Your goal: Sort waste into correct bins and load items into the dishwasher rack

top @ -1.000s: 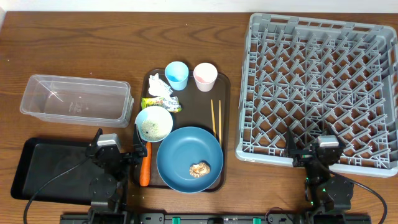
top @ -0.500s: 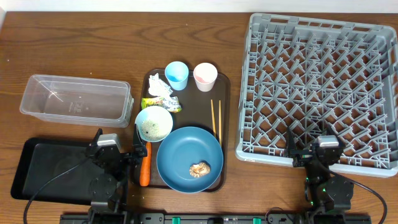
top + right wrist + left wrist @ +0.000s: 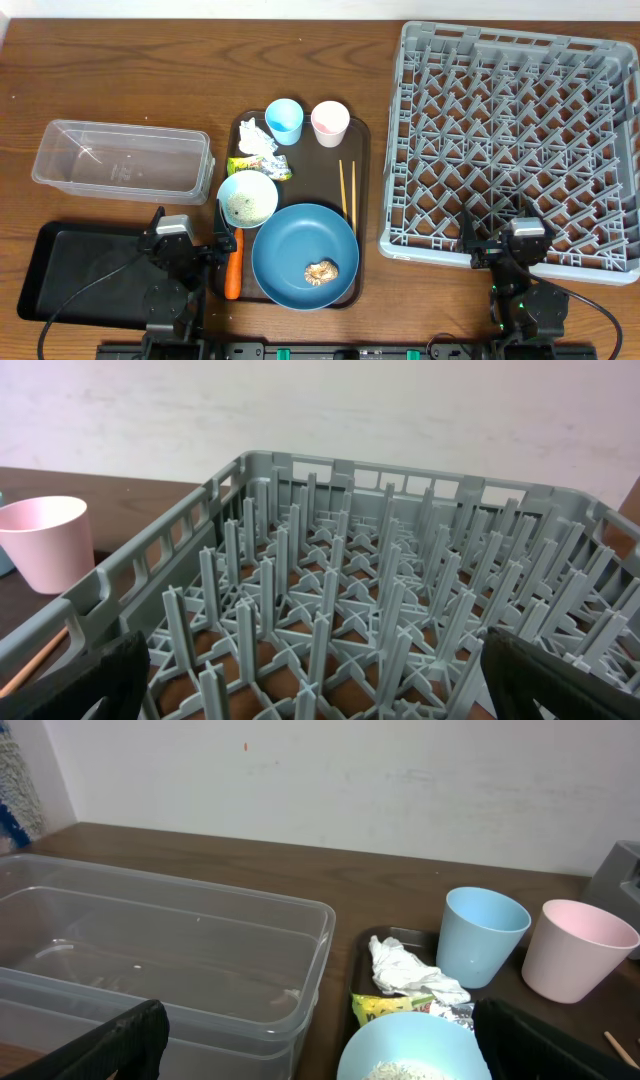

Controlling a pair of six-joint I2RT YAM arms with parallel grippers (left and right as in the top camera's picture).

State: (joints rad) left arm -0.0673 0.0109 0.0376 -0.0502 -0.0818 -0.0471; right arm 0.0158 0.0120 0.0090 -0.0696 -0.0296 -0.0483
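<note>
The left gripper stands spread wide and empty over the black tray. The clear tub lies at its eleven o'clock, the light blue bowl near at two. The right gripper, also wide open and holding nothing, sits at the near rim of the dishwasher rack, which fills its twelve o'clock. The pink cup is well off at ten.

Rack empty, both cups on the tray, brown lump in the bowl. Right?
Not quite. The brown lump lies on the plate, not in the bowl, which holds rice. The overhead view shows it. The rest holds: the rack is empty, and the blue cup and pink cup stand on the tray.
</note>
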